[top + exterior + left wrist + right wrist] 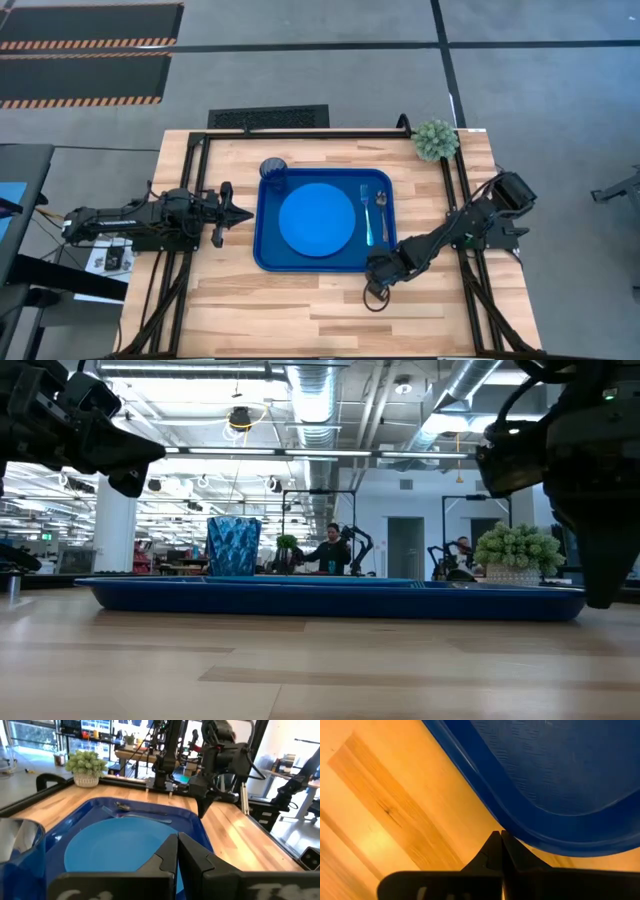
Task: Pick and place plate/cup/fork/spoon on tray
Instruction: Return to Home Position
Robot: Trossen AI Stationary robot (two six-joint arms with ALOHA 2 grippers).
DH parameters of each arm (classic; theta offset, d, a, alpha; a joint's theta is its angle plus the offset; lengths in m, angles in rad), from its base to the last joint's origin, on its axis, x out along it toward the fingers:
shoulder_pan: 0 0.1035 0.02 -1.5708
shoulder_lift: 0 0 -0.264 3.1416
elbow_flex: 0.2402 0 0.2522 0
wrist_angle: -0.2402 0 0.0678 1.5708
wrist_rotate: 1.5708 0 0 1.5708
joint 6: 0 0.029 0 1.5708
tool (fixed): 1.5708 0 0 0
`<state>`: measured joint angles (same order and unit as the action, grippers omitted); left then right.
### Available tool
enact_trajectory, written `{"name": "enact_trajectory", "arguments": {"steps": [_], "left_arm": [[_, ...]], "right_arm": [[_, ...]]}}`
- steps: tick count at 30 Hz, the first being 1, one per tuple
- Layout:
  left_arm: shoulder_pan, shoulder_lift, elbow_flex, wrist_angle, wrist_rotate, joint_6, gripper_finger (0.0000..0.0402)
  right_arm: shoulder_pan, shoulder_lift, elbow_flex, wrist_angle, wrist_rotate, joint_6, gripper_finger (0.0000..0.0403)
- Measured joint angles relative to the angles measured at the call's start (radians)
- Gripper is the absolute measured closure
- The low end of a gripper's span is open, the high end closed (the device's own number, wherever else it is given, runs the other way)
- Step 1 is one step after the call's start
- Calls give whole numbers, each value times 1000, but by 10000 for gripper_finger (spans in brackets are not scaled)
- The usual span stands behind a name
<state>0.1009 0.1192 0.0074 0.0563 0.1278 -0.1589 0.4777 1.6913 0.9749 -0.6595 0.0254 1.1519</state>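
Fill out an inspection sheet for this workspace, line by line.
Surface: wooden table, bare around the tray.
Job's things: tray holds plate, cup at its far-left corner, fork and spoon beside the plate.
Clutter: small green plant at the far-right corner.
Grippers: left pincer shut, left of the tray; right pincer shut, at the tray's near-right corner.
Cables: loop beside the right pincer.
Surroundings: people in the room behind.

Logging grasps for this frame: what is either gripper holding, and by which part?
Nothing. The left gripper and right gripper are both shut on nothing.
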Motion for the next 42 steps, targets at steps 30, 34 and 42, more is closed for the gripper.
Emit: {"name": "enact_trajectory", "arguments": {"steps": [30,34,42], "left_arm": [[2,-2,0,10,-43,28,401],[19,-2,0,31,-55,34,401],[78,-8,0,49,-55,34,402]], "right_arm": [[-246,-265,-153,405,-18,-788,399],[-409,-358,-255,587,-97,-995,400],[-570,-620,-439,702,-106,-1209,401]]}}
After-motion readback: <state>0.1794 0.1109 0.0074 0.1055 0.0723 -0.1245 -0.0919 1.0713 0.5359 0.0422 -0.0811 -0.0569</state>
